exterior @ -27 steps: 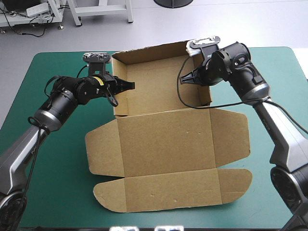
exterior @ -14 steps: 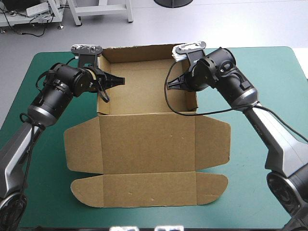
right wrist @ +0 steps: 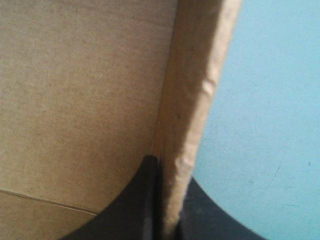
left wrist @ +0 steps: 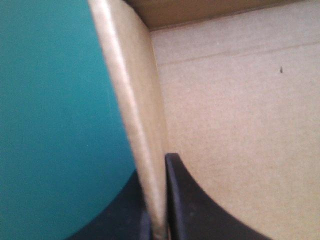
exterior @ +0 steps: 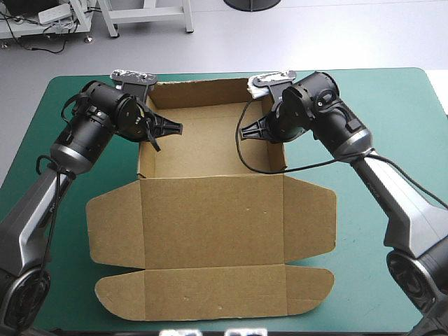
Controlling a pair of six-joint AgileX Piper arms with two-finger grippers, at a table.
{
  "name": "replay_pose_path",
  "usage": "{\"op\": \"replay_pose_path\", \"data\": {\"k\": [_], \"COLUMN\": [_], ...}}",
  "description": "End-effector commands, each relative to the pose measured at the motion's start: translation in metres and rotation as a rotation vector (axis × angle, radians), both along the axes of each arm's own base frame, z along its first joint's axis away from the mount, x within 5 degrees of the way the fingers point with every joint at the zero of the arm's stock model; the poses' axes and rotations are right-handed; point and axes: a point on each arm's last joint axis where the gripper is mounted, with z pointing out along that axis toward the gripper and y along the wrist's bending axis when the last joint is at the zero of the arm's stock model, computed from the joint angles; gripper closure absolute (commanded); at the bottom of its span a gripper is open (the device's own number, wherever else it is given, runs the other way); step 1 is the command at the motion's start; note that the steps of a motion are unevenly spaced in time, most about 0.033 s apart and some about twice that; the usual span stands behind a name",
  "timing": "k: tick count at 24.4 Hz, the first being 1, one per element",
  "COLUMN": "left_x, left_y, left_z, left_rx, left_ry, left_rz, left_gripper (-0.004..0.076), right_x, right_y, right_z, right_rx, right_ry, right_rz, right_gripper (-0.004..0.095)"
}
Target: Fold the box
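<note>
The teal-green cover [exterior: 392, 140] carries the brown box [exterior: 210, 143] at the table's middle. It forms an open tray toward the far edge, with the lid [exterior: 210, 220] lying flat toward the near edge. The left gripper [exterior: 172, 128] is clamped on the tray's upright left wall [left wrist: 132, 100], one black finger inside and one outside. The right gripper [exterior: 250, 133] is clamped likewise on the right wall [right wrist: 195, 100].

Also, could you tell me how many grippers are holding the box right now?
2. The left gripper is shut on the left side wall of the box; the right gripper is shut on its right side wall. Neither is hidden.
</note>
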Motion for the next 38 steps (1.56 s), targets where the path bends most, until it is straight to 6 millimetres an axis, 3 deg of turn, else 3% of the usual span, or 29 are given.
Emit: {"op": "replay_pose_path", "data": {"k": [1, 11, 17, 24, 31, 38], "left_x": [-0.007, 0.014, 0.028, 0.035, 0.053, 0.069], "left_y": [-0.007, -0.02, -0.007, 0.002, -0.006, -0.014], "left_z": [0.019, 0.002, -0.013, -0.022, -0.052, -0.086], "left_rx": [-0.06, -0.059, -0.091, -0.091, -0.08, -0.069], "left_ry": [-0.065, 0.031, 0.11, 0.149, 0.225, 0.298], "left_rz": [-0.055, -0.07, -0.051, -0.041, -0.048, -0.074], "left_gripper": [0.0729, 0.0729, 0.0729, 0.0729, 0.0729, 0.0729], "right_x": [-0.014, -0.007, 0.004, 0.02, 0.034, 0.057], "right_y": [-0.003, 0.0, 0.005, -0.007, -0.01, -0.005], "right_z": [0.025, 0.013, -0.003, -0.015, -0.032, -0.073], "right_rx": [0.034, 0.027, 0.016, 0.048, 0.015, -0.003], "right_ry": [-0.06, -0.027, 0.018, 0.075, 0.105, 0.211], "right_rz": [0.025, -0.011, -0.015, -0.042, -0.047, -0.028], "right_gripper": [0.0917, 0.0918, 0.0918, 0.0918, 0.0918, 0.0918]}}
